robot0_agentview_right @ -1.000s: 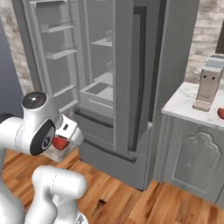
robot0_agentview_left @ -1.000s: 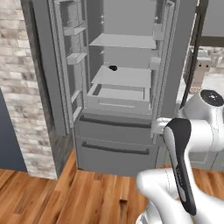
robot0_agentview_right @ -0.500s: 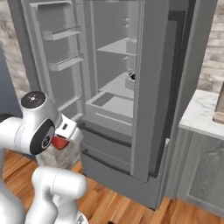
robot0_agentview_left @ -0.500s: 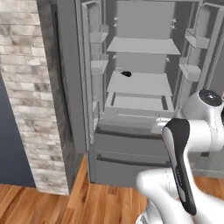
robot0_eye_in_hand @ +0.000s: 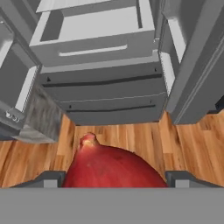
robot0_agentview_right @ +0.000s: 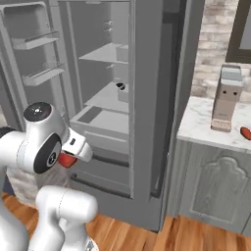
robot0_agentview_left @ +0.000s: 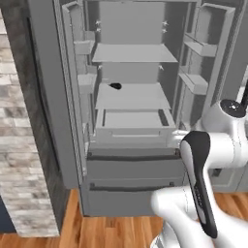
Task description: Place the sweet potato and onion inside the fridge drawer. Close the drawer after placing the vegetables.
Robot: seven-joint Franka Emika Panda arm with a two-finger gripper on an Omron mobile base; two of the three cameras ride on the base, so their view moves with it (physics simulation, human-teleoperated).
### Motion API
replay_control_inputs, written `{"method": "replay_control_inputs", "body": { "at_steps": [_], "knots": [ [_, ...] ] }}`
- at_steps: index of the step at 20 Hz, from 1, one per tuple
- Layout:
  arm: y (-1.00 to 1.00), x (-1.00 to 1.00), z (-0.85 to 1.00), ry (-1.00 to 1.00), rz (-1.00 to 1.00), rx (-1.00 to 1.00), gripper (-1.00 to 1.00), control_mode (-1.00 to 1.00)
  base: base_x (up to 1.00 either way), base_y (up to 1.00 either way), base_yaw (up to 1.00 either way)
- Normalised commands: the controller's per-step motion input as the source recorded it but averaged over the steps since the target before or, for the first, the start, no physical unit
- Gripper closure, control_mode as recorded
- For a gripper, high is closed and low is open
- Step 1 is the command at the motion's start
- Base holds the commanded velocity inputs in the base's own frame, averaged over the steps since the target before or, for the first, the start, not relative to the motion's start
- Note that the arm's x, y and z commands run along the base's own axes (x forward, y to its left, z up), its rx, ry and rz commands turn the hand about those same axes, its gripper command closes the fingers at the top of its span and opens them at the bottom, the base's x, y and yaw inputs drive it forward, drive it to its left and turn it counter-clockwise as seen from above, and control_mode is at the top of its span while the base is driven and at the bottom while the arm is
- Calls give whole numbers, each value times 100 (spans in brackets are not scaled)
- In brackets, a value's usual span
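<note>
The gripper [robot0_eye_in_hand: 113, 177], jaws set wide, is closed around the onion [robot0_eye_in_hand: 111, 168], carried in front of and below the pulled-out fridge drawer [robot0_eye_in_hand: 94, 37]; placing and closing remain undone.

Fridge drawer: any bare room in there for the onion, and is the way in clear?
The fridge drawer stands pulled out and its whole floor looks bare, wall to wall. Above it, the shelf is free except for a small black object at back left. The onion sits in the gripper, over wood floor before the freezer drawers.
</note>
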Motion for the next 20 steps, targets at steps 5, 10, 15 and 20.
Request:
{"method": "replay_control_inputs", "body": {
  "at_steps": [5,10,15,20],
  "knots": [
    [0,0,0,0,0,0,100,100,60,42,-24],
    [0,0,0,0,0,0,100,100,55,23,-14],
    [0,5,0,0,-1,0,100,-100,38,7,-9],
    [0,80,13,9,-3,0,100,-100,0,0,0]
  ]
}}
